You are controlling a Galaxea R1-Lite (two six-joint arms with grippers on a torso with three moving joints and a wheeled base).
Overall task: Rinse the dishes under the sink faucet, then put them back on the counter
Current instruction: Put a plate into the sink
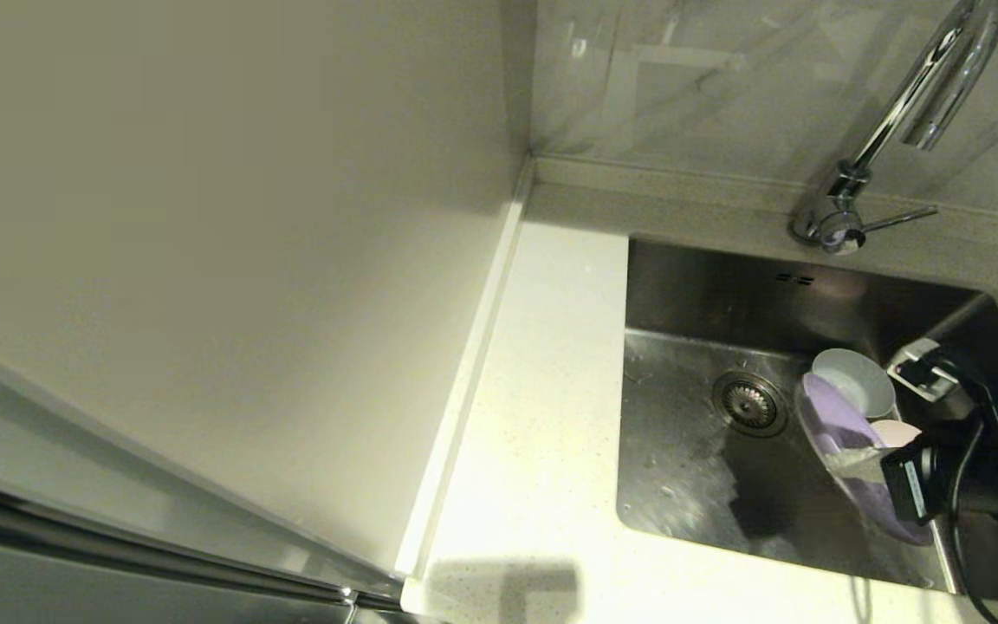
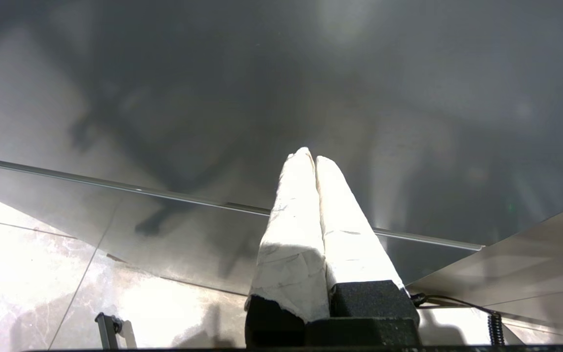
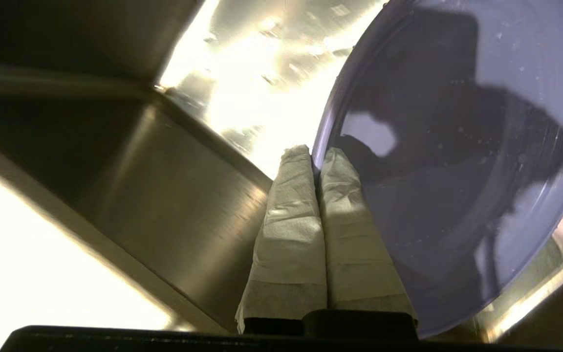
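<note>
In the sink [image 1: 681, 451], the lilac plate [image 1: 837, 425] stands tilted on edge near the right wall. My right gripper [image 3: 316, 157] is shut on the plate's rim [image 3: 328, 122], one taped finger on each face; in the head view the gripper [image 1: 856, 465] reaches in from the right. Behind the plate lean the pale blue-grey bowl [image 1: 856, 381] and the pink bowl [image 1: 897, 431], which is mostly hidden. The chrome faucet [image 1: 928, 82] arches above the sink's back edge. No water runs from it. My left gripper [image 2: 311, 157] is shut on nothing and out of the head view.
The white counter [image 1: 542, 390] runs along the sink's left side and front, with a raised edge strip [image 1: 473, 364] against a tall panel. The drain strainer [image 1: 748, 403] sits mid-basin among water drops. The faucet lever [image 1: 897, 219] points right.
</note>
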